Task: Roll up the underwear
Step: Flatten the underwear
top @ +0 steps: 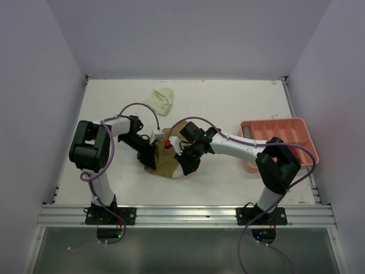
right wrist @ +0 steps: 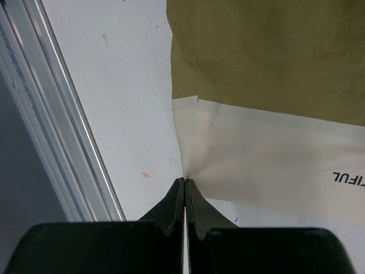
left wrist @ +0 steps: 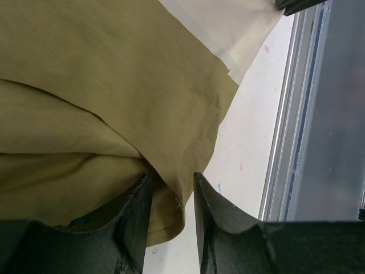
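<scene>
Two grippers on one garment. The olive-tan cloth underwear (top: 165, 165) lies on the white desk (top: 228, 103), near the front edge, between my two arms.

Left gripper (left wrist: 171, 180): part open, closing on a bunched fold of the olive-tan fabric, with free space still between the fingers (left wrist: 134, 222). The rest of the fabric spreads away from the gripper in soft creases.

Right gripper (right wrist: 185, 185): clenched fully, tips together on the corner of the garment's cream waistband (right wrist: 268, 165). The band puckers in toward the tips (so it reads as pinched, not just touched). The band has black lettering at its far end, only partly in frame. The olive-tan body sits just beyond the band, flat on the desk.

The aluminium rail (right wrist: 63, 142) at the desk's front edge runs close beside both grippers.

Also on the desk:
- A crumpled pale yellow-green cloth garment (top: 161, 100) sits towards the back, well apart from the one I hold.
- A salmon-pink plastic tray with compartments (top: 285, 137) sits at the right edge, beside my right arm.
</scene>
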Robot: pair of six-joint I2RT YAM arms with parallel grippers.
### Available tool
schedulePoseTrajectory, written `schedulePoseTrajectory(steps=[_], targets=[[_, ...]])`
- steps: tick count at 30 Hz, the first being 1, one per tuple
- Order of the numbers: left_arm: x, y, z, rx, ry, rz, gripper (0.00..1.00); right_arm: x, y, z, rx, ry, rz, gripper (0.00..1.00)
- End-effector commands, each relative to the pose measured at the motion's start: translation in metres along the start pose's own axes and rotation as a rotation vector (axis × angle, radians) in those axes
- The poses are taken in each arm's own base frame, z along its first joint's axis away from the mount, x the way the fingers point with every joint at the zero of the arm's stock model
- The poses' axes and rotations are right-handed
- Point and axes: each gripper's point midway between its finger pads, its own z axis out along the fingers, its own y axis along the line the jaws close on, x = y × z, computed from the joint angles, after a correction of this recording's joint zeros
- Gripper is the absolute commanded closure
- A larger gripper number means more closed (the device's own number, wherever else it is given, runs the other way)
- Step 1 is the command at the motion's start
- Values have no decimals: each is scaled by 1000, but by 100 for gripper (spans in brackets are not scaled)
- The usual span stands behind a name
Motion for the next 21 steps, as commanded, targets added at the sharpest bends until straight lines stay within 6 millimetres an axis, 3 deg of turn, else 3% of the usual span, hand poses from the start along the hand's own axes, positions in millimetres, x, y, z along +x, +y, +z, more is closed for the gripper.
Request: schedulePoseTrajectory(steps=[1, 5, 7, 15, 18, 21], targets=[[-5, 3, 0, -10, 12, -4, 63, -6, 4, -10, 13, -31, -35, 100], [3, 5, -1, -45, 40, -3, 66, -4, 5, -10, 12, -28, -34, 100], [2, 2, -3, -42, 36, 7, 72, -3, 4, -10, 13, -24, -35, 100], [-14, -31, -17, 52, -21, 114, 89, -10, 7, -28, 45, -59, -74, 100], [-32, -36, -31, 38, -72, 171, 99, -21, 10, -44, 73, -101, -112, 100], [-62, -38, -53, 1, -143, 238, 100, -37, 8, -69, 132, -156, -166, 100]])
